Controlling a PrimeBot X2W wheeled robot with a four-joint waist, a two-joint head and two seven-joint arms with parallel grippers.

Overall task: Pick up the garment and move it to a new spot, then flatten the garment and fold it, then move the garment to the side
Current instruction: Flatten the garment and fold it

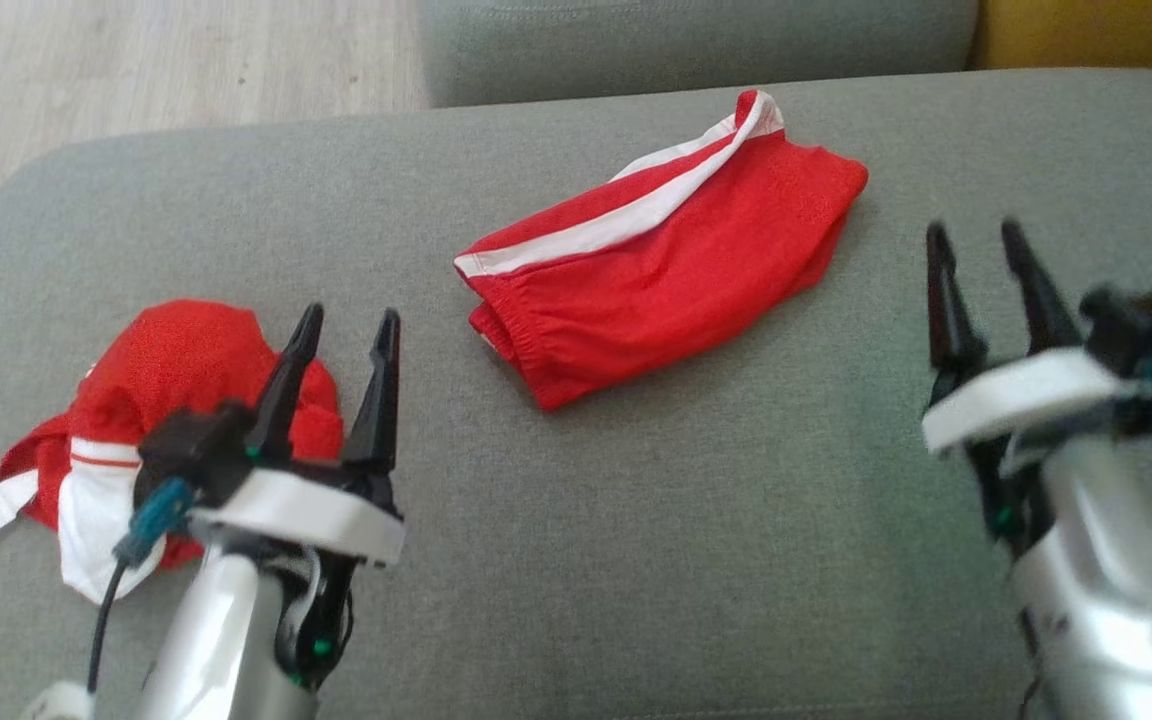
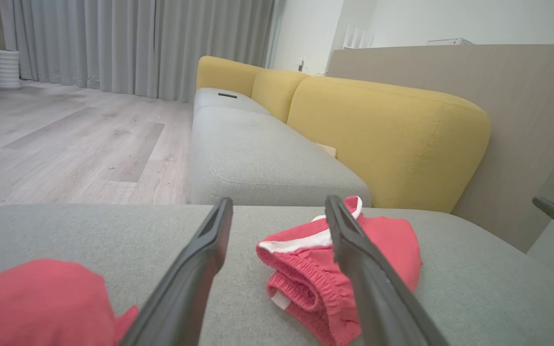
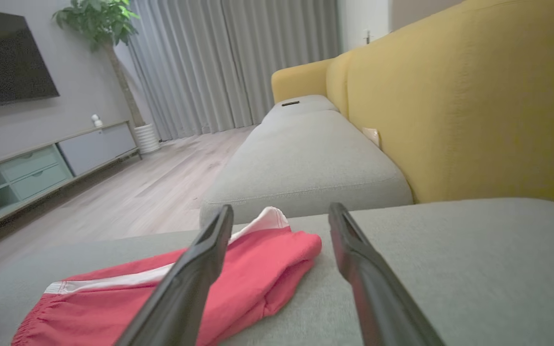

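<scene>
- The folded red garment [image 1: 661, 255], with a white stripe along one edge, lies flat near the middle of the grey seat cushion [image 1: 636, 560], towards its back edge, with neither gripper touching it.
- A crumpled red and white garment [image 1: 176, 400] sits well apart from it at the cushion's left end, partly behind the left gripper [image 1: 348, 325].
- The left gripper hovers over the cushion with its fingers spread wide and nothing between them.
- The right gripper [image 1: 971, 232] stands to the right of the folded garment, above bare cushion, its fingers also wide apart and empty.
- The cushion's fabric is a smooth, fine-woven grey, and a second grey cushion [image 2: 258, 158] adjoins it at the far side.
- A yellow backrest [image 2: 387, 134] runs along the sofa.
- Pale wooden floor [image 2: 65, 139] stretches beside the sofa to grey curtains [image 2: 137, 43].
- In the right wrist view a dark television [image 3: 7, 57] hangs above a low cabinet [image 3: 41, 163], with a leafy plant [image 3: 99, 19] by the curtains.
</scene>
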